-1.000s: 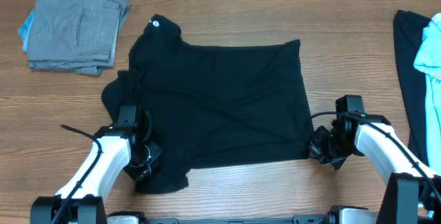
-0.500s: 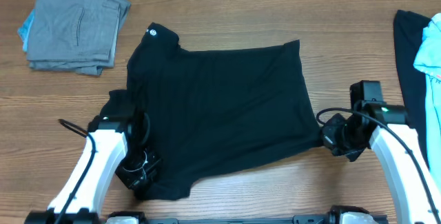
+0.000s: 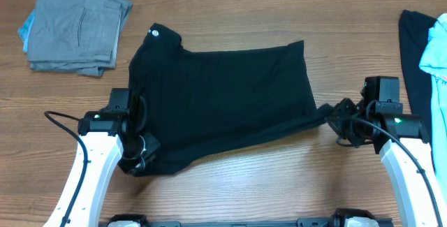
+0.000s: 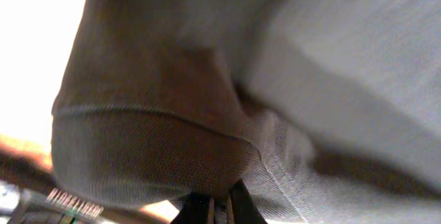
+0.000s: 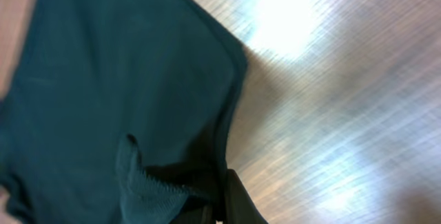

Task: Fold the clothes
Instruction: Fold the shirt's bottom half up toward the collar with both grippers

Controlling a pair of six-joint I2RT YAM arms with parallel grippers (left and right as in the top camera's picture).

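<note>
Overhead: left claw and right claw each pinch a corner of the taut black shirt.

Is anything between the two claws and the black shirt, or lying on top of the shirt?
Nothing visible. The left claw and the right claw are each shut on a corner of the black shirt. Its top is bare; the folded grey pile and the clothes at the right edge lie apart from it.
</note>
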